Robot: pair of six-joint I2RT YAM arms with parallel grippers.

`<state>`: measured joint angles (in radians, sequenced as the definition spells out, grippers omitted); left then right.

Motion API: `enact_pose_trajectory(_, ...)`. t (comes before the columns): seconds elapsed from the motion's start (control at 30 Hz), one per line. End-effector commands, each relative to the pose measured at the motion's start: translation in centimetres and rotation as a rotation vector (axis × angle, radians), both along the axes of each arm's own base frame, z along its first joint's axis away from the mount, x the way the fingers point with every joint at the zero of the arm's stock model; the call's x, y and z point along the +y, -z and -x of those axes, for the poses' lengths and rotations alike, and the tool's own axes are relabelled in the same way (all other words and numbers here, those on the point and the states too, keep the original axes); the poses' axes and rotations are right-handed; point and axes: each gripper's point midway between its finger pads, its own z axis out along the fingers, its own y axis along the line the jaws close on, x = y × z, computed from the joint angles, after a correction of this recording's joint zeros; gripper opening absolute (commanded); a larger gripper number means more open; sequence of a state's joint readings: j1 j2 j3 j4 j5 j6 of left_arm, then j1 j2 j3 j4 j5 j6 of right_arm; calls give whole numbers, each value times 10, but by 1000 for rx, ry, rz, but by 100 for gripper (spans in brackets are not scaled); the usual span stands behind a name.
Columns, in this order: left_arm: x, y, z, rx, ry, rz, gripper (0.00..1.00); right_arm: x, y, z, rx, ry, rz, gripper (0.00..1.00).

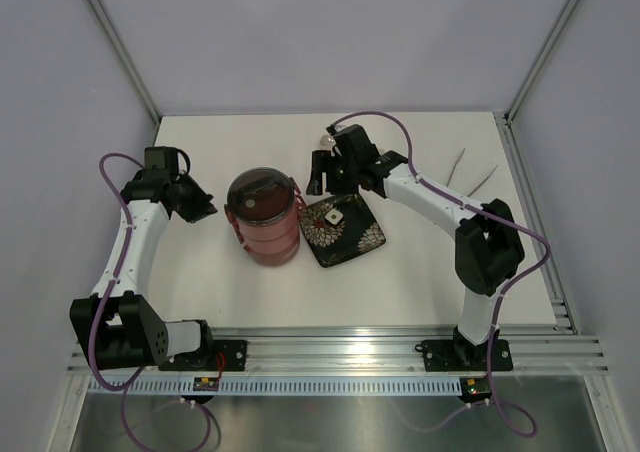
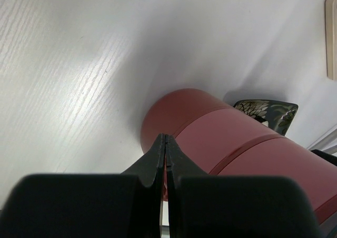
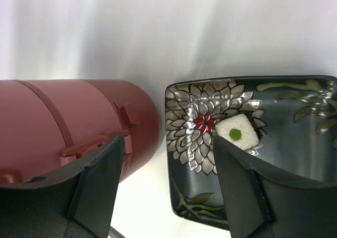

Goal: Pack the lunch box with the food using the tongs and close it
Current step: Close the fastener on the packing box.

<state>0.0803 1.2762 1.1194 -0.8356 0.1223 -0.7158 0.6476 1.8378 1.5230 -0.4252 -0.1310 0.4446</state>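
Dusty-red and stacked three bowls high, the lunch box (image 1: 262, 227) stands near the middle of the desk (image 1: 420, 282), a little toward the left edge, with its grey top lid (image 1: 258, 194) sitting on the stack. One piece of food shows outside it. The black flower-patterned plate (image 1: 350, 237) just to its right carries only this small white square (image 3: 238, 132). From the lid I judge the closing step in hand, or nearly over.

On the side of the box facing the plate, the right wrist view shows a red clasp (image 3: 124, 114); whether it is latched I cannot tell.

The right hand (image 3: 166, 188) hovers above the gap between box and plate, its fingers spread wide and gripping nothing. The left hand (image 2: 166, 143) is closed on nothing, its tips pointing at the lower left side of the box. Whether they touch the wall I cannot tell.

The tongs (image 1: 470, 175) lie well apart, toward the far right corner of the desk, and neither hand is near them.

If anything is left, the next move likely calls for the right hand to drop onto the lid or the clasp and press it home. The left hand could brace the opposite side, so that the tall stack does not slide or tip toward the left edge.
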Motion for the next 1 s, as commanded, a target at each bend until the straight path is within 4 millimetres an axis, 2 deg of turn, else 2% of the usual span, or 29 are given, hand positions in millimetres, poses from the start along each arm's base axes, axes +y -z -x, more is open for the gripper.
enact_pose_trajectory(0.0,5,-21,-13,-81,-11,-13,0,17,-6,7,18,-76,-34,75)
enact_pose_trajectory(0.13,5,-20,-14,-79,-11,-10,0,37,-7,24,11,-153,-35,74)
enact_pose_trajectory(0.3,3,-18,-16,-75,-8,4,0,47,-12,33,-13,-203,-47,73)
enact_pose_trajectory(0.43,2,-17,-17,-74,-7,7,0,38,-13,26,-40,-171,-17,73)
enact_pose_trajectory(0.6,4,-15,-16,-69,-8,-1,0,14,-8,11,-21,-89,1,73)
enact_pose_trajectory(0.67,4,-12,-14,-60,-9,-3,0,8,-5,11,-14,-74,11,72)
enact_pose_trajectory(0.77,6,-4,-12,-41,-16,-7,0,-1,3,13,8,-52,36,61)
enact_pose_trajectory(0.9,8,5,-8,-19,-25,-10,0,-6,12,20,31,-53,50,22)
enact_pose_trajectory(0.93,8,7,-7,-13,-24,-12,0,-6,12,20,32,-51,50,8)
enact_pose_trajectory(0.97,9,11,-5,0,-26,-17,0,-6,12,21,33,-54,52,4)
